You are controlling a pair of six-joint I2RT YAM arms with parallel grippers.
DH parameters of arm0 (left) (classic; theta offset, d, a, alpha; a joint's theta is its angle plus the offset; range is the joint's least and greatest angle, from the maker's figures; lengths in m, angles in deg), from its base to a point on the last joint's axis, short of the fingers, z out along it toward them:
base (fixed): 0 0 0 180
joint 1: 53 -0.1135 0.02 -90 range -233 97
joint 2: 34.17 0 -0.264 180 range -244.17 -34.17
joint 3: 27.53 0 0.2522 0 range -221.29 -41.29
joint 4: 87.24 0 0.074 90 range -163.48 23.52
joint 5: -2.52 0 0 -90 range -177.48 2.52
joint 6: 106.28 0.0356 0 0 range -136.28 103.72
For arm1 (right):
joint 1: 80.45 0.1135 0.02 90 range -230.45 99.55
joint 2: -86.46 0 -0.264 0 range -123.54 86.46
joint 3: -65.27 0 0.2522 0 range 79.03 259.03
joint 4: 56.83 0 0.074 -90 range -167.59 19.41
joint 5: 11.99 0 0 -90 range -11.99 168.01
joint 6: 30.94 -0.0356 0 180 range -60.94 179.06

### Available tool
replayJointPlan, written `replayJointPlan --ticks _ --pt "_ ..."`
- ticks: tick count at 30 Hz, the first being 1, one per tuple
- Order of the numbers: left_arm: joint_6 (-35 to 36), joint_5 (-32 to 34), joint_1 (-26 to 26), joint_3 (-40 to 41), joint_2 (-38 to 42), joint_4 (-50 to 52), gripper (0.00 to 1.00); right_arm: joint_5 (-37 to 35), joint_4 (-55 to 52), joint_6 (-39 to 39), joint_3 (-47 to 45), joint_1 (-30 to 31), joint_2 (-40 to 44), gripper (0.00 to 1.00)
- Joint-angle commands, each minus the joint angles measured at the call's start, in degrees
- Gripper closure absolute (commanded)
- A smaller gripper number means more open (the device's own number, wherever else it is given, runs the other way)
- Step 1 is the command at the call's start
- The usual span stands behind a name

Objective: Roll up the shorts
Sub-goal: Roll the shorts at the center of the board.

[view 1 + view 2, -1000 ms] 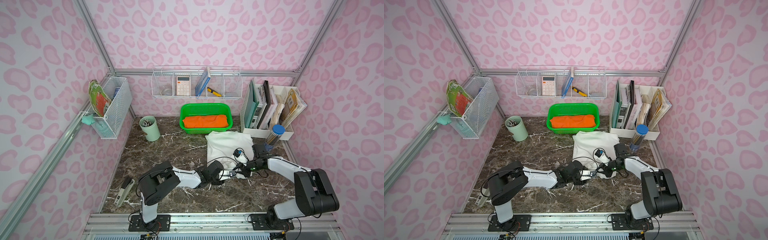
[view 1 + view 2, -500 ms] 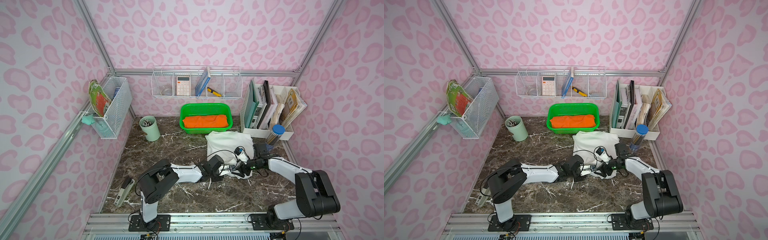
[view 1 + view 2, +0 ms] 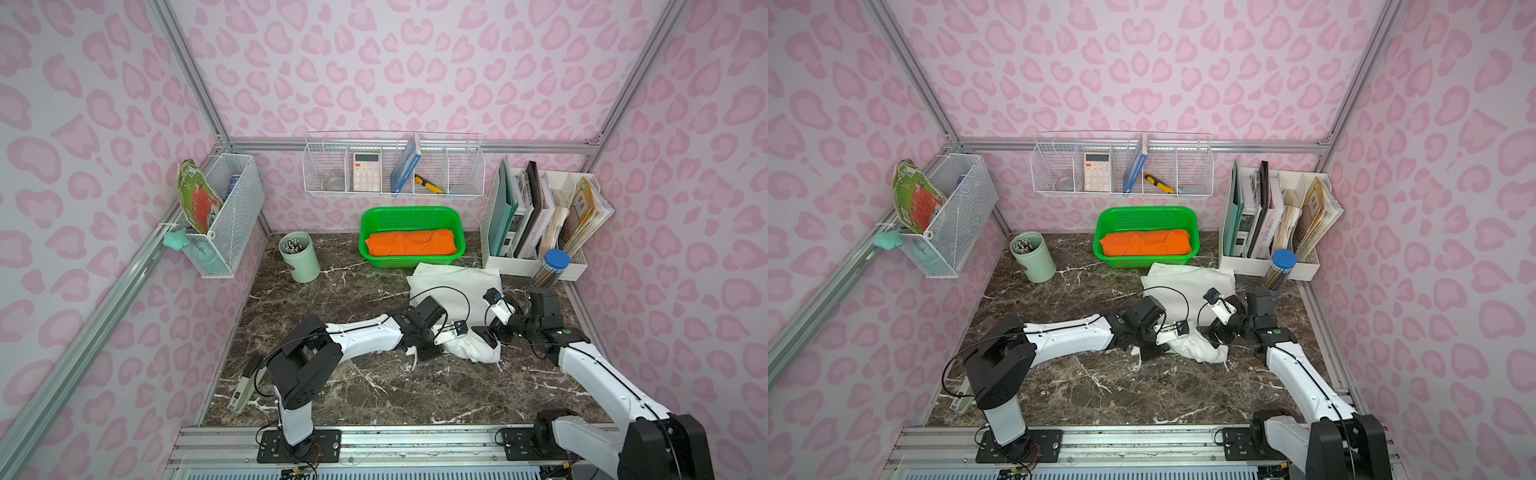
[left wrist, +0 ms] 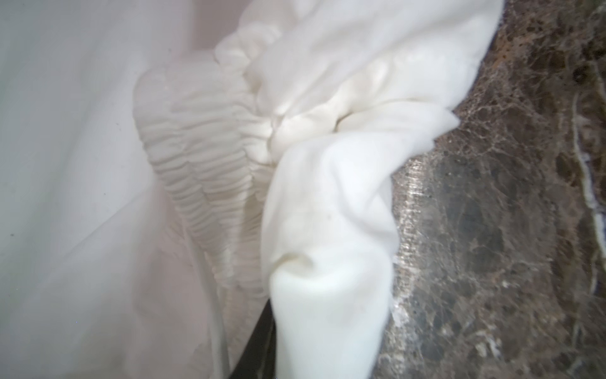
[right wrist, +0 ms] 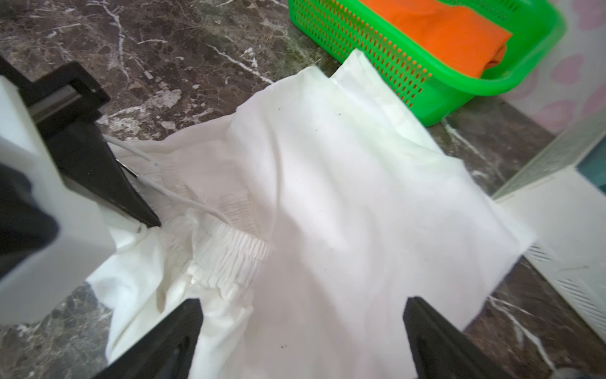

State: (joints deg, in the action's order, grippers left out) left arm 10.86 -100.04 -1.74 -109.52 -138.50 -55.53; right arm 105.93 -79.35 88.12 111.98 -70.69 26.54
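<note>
On the table (image 3: 374,386), left hand (image 3: 445,341) clenches the shorts (image 3: 453,282); right hand (image 5: 303,305) spread wide, empty.

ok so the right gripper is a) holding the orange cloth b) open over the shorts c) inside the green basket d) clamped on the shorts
b: in the right wrist view the right gripper has its jaws wide apart, with the shorts lying loose beneath them.
</note>
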Motion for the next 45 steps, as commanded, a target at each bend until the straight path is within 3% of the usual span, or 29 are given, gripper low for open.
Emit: replayJointPlan --ticks 1,9,19,30,39,45 --pt "-0.21 -7.64 -1.16 -4.84 0.5 13.34 0.78 -5.49 2.31 2.77 -0.89 0.99 4.21 0.01" --pt "2.95 -15.38 -2.05 -18.98 -3.42 31.39 0.78 -19.11 -2.58 11.54 -3.09 11.33 12.9 0.01" --pt "2.25 -18.53 -2.58 -23.36 -10.45 36.4 0.8 -19.18 -5.76 15.72 -5.04 15.65 24.09 0.01" --pt "3.62 -25.95 -4.72 -37.74 -25.17 49.14 0.84 -28.59 -15.19 15.76 -4.17 36.31 18.03 0.01" --pt "4.6 -30.13 -7.56 -39.76 -31.18 51.78 0.83 -31.8 -14.96 11.44 -6.36 45.89 13.64 0.01" --pt "4.57 -29.34 -8.1 -42.93 -35.3 53.35 0.82 -32.36 -13.13 9.11 -8.77 46.94 12.14 0.01"
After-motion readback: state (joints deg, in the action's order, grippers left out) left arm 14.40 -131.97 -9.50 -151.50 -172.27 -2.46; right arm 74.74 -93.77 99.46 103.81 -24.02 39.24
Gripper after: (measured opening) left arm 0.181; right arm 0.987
